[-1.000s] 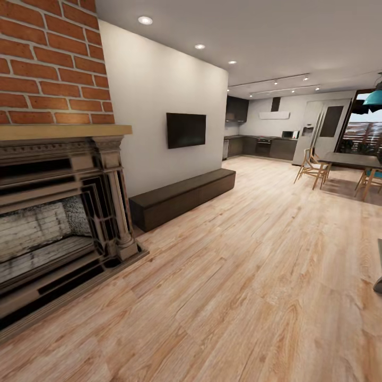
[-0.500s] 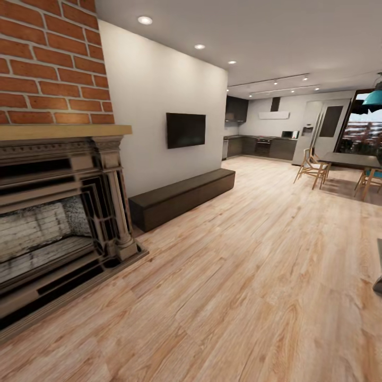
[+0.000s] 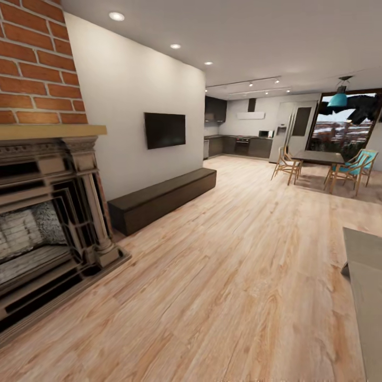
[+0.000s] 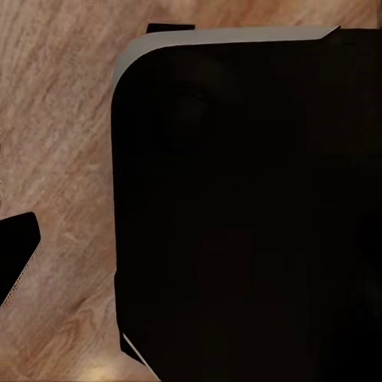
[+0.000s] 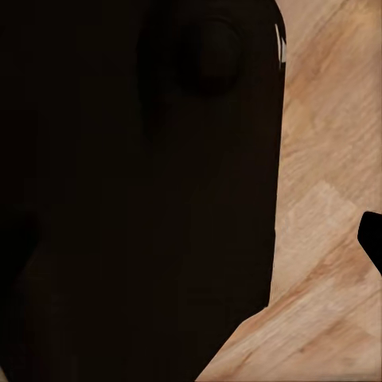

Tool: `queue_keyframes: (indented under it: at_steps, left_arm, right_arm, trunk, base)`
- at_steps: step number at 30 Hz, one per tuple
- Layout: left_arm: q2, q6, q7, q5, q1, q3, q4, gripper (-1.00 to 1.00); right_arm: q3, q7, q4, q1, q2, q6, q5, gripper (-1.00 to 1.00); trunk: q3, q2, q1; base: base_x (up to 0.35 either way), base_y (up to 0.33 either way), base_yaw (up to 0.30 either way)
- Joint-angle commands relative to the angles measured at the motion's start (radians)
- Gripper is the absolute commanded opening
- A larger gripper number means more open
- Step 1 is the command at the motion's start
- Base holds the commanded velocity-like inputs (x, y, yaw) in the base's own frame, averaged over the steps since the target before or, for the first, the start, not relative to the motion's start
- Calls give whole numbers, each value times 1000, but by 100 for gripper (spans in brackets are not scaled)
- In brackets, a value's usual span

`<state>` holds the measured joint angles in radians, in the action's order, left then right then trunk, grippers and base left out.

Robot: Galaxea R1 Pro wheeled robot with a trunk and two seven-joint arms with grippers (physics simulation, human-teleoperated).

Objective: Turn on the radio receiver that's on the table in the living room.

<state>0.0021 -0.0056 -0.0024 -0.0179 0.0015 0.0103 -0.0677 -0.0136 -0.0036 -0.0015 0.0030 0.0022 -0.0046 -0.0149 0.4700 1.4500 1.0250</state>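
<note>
The radio receiver is out of view. A corner of a low table (image 3: 366, 276) with a flat grey top enters the head view at the right edge, standing on the living room's light wood plank floor (image 3: 223, 276). In the left wrist view a dark rounded part of the robot's body (image 4: 247, 207) hangs over the floor, with one black fingertip (image 4: 16, 251) at the picture's edge. The right wrist view shows the same dark body (image 5: 135, 191) and a black fingertip (image 5: 372, 237) at the edge. Neither wrist view tells how the jaws stand.
A brick fireplace (image 3: 48, 228) stands at the left, then a long dark bench (image 3: 162, 199) under a wall-mounted TV (image 3: 165, 130). Far back are a dark dining table (image 3: 318, 157) with wooden chairs (image 3: 286, 165) and a kitchen (image 3: 239, 146). Open floor lies ahead.
The whole head view has swung to the right: the fireplace and TV slid left, and the grey table corner and more of the dining area came into view.
</note>
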Motion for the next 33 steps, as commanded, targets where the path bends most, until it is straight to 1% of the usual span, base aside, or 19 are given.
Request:
queue_keyframes:
  at_steps: [1,11,20,22,24,25,28,33]
  left_arm:
    - [0,0,0,0,0,0,0,100]
    - [-6,1,1,-1,0,3,-1,100]
    - [-4,0,3,-5,0,2,-1,100]
    - [-4,0,3,-15,0,3,0,100]
    - [-2,0,1,-51,0,2,-1,100]
    - [-1,0,1,-59,0,1,-1,100]
    - [1,-3,1,-68,0,1,0,100]
    - [2,-33,1,-72,0,1,0,100]
  right_arm:
    - [0,0,0,0,0,0,0,100]
    - [0,-1,0,0,0,0,0,100]
    - [0,0,0,0,-1,0,0,100]
    - [0,0,0,0,-1,0,0,100]
    - [0,0,0,0,-1,0,0,100]
    - [0,0,0,0,-1,0,0,100]
    - [1,1,0,0,-1,0,0,100]
    - [1,1,0,0,0,0,0,100]
  trunk:
    - [0,0,0]
    - [0,0,0]
    - [0,0,0]
    - [0,0,0]
    - [0,0,0]
    - [0,0,0]
    - [0,0,0]
    - [0,0,0]
  base:
    - [0,0,-283]
    - [0,0,-283]
    - [0,0,-283]
    - [0,0,-283]
    - [0,0,-283]
    - [0,0,-283]
    - [0,0,-283]
    - [0,0,-283]
